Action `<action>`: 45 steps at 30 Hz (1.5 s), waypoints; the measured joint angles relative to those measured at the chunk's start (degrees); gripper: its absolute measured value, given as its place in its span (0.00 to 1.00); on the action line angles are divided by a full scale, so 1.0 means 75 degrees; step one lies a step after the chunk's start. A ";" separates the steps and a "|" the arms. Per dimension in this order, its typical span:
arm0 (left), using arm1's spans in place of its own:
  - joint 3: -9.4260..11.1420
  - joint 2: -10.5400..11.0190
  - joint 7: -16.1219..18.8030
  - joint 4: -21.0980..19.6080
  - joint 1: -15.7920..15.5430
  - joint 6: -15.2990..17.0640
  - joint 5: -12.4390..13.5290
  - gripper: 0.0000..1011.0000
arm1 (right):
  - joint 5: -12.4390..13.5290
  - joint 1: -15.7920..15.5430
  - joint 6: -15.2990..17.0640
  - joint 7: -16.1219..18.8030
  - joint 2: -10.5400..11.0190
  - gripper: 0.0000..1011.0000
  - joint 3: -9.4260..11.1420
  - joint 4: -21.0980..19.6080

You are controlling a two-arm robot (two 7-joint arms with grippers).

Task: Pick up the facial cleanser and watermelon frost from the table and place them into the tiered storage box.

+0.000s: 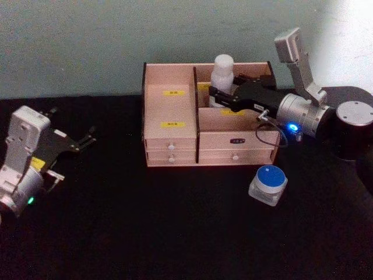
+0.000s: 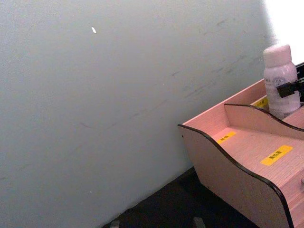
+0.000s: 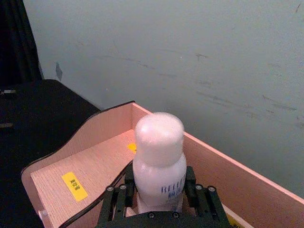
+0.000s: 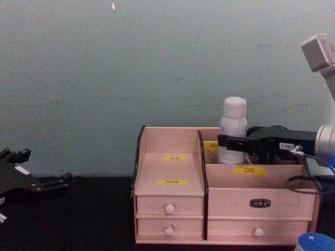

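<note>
The facial cleanser (image 1: 223, 73) (image 4: 233, 123), a white bottle with a rounded cap, stands upright in the back right compartment of the tiered storage box (image 1: 169, 116) (image 4: 172, 167). My right gripper (image 1: 218, 96) (image 4: 230, 142) reaches in from the right and is opening around the bottle's body; in the right wrist view its fingers (image 3: 124, 190) flank the facial cleanser (image 3: 159, 161). The watermelon frost (image 1: 268, 184) (image 4: 315, 243), a clear jar with a blue lid, sits on the table in front of the box's right end. My left gripper (image 1: 87, 139) (image 4: 57, 183) rests open at the far left.
The box stands against a pale green wall on a black table (image 1: 145, 233). The right arm's dark base (image 1: 352, 128) stands at the right edge, and a thin cable (image 1: 271, 137) loops down over the box's front right. The box's left tiers (image 2: 256, 147) carry yellow labels.
</note>
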 joint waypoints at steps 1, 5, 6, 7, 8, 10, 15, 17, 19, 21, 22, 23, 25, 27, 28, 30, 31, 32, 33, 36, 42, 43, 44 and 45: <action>0.0000 0.0000 0.0000 0.0000 0.0000 0.0000 0.0000 0.99 | 0.0002 0.0000 -0.0001 0.0000 0.0000 0.62 0.0000 -0.0001; 0.0000 0.0000 0.0000 0.0000 0.0000 0.0000 0.0000 0.99 | 0.0006 -0.0001 -0.0004 -0.0004 0.0003 0.75 0.0000 -0.0006; 0.0000 0.0000 0.0000 0.0000 0.0000 0.0000 0.0000 0.99 | 0.0006 -0.0002 -0.0004 -0.0003 0.0003 0.76 0.0000 -0.0007; 0.0000 0.0000 0.0000 0.0000 0.0000 0.0000 0.0000 0.99 | 0.0007 -0.0003 -0.0005 -0.0004 0.0003 0.82 0.0000 -0.0008; 0.0000 -0.0001 0.0000 0.0000 0.0000 0.0000 0.0000 0.99 | 0.0008 -0.0003 -0.0005 -0.0004 0.0003 0.84 0.0000 -0.0008; 0.0000 0.0000 0.0000 0.0000 0.0000 0.0000 0.0000 0.99 | 0.0010 -0.0004 -0.0005 -0.0004 0.0003 0.89 -0.0001 -0.0010; 0.0000 -0.0001 0.0000 0.0000 0.0000 0.0000 0.0001 0.99 | 0.0010 -0.0006 -0.0005 -0.0005 0.0003 0.99 0.0000 -0.0013; 0.0000 0.0000 0.0000 0.0000 0.0000 0.0000 0.0000 0.99 | 0.0010 -0.0006 -0.0005 -0.0004 0.0004 0.99 -0.0001 -0.0013; 0.0000 0.0000 0.0000 0.0000 0.0000 0.0000 0.0000 0.99 | 0.0010 -0.0007 -0.0005 -0.0004 0.0003 0.99 0.0000 -0.0013; 0.0000 0.0000 0.0000 0.0000 0.0000 0.0000 0.0000 0.99 | 0.0010 -0.0007 -0.0005 -0.0005 0.0004 0.99 0.0000 -0.0013; 0.0000 0.0000 0.0000 0.0000 0.0000 0.0000 0.0000 0.99 | 0.0010 -0.0007 -0.0005 -0.0004 0.0004 0.99 0.0000 -0.0013; 0.0000 0.0000 0.0000 0.0000 0.0000 0.0000 0.0000 0.99 | 0.0010 -0.0007 -0.0005 -0.0004 0.0004 0.99 0.0000 -0.0013; 0.0000 0.0000 0.0000 0.0000 0.0000 0.0000 0.0000 0.99 | -0.0009 -0.0097 -0.0006 -0.0122 0.0053 0.99 0.0031 -0.0227; 0.0000 0.0000 0.0000 0.0000 0.0000 0.0000 0.0000 0.99 | -0.0023 -0.0178 -0.0005 -0.0198 0.0108 0.99 0.0070 -0.0417; 0.0000 -0.0001 0.0000 -0.0001 0.0000 0.0000 0.0001 0.99 | -0.0031 -0.0282 0.0010 -0.0295 0.0175 0.99 0.0123 -0.0667; 0.0000 -0.0001 0.0000 0.0000 0.0000 0.0000 0.0000 0.99 | -0.0032 -0.0404 0.0045 -0.0376 0.0256 0.99 0.0181 -0.0934; 0.0000 0.0000 0.0000 0.0000 0.0000 0.0000 0.0000 0.99 | -0.0030 -0.0517 0.0086 -0.0438 0.0336 0.99 0.0232 -0.1174; 0.0000 0.0000 0.0000 0.0000 0.0000 0.0000 0.0000 0.99 | -0.0025 -0.0578 0.0110 -0.0464 0.0377 0.99 0.0262 -0.1303; 0.0000 0.0000 0.0000 0.0000 0.0000 0.0000 0.0000 0.99 | 0.0003 -0.0724 0.0175 -0.0506 0.0485 0.99 0.0318 -0.1625; 0.0000 0.0000 0.0000 0.0000 0.0000 0.0000 0.0000 0.99 | 0.0116 -0.1087 0.0330 -0.0557 0.0755 0.99 0.0449 -0.2300; 0.0000 0.0000 0.0000 0.0000 -0.0001 0.0000 0.0000 0.99 | 0.0465 -0.1951 0.0741 -0.0579 0.1414 0.99 0.0723 -0.3716; 0.0000 0.0000 0.0000 0.0000 0.0000 0.0000 0.0000 0.99 | 0.0525 -0.2093 0.0806 -0.0585 0.1520 0.99 0.0772 -0.3914; 0.0000 0.0000 0.0000 0.0001 0.0000 0.0000 0.0000 0.99 | 0.0582 -0.2220 0.0862 -0.0588 0.1620 0.99 0.0819 -0.4102; 0.0000 0.0000 0.0000 0.0000 0.0000 -0.0001 0.0000 0.99 | 0.0720 -0.2510 0.1013 -0.0612 0.1831 0.99 0.0909 -0.4484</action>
